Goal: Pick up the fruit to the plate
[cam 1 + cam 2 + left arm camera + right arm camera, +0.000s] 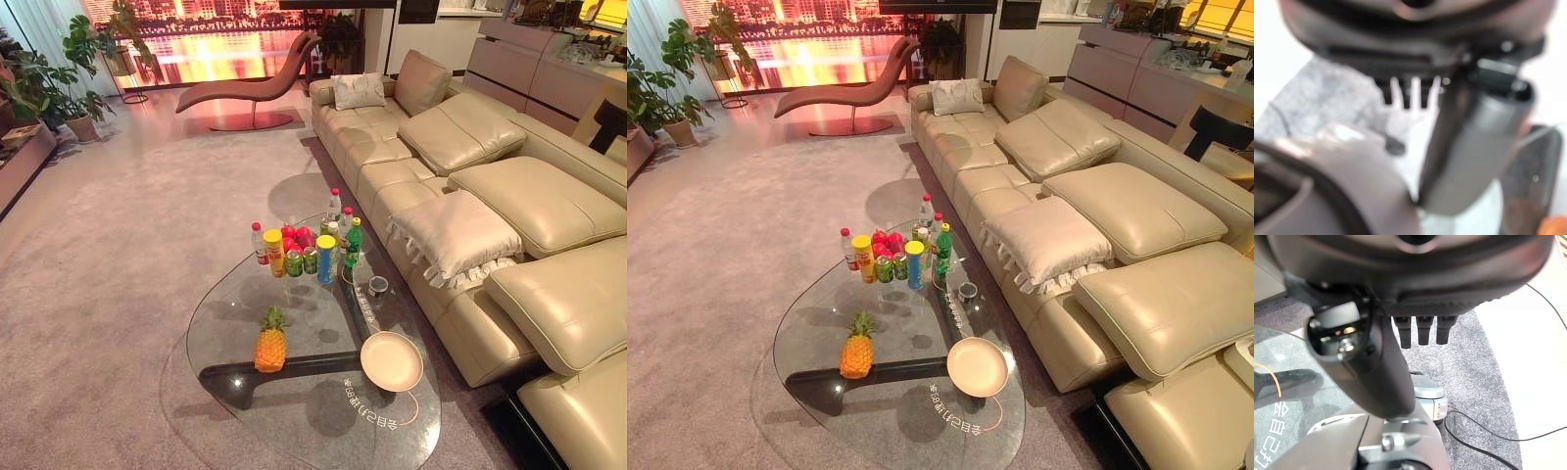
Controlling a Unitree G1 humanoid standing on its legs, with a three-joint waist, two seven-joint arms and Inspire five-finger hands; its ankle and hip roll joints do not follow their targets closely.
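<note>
The pineapple (270, 345) lies on its side on the glass desk (235, 304) left of the plate (391, 361), likely heavy and prickly, best gripped round its body; both hands (1420, 330) hang relaxed, empty.

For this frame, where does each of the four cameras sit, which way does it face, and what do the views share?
Left eye view: on the head, looking down at the glass table with the pineapple, the plate and the sofa.
Right eye view: beside it, the same scene slightly offset.
Left wrist view: on the left wrist, along the left robot hand, fingers straight, carpet beyond.
Right wrist view: on the right wrist, along the right robot hand, fingers straight, over the table's edge.
Shared: both eye views show the pineapple and the plate.
</note>
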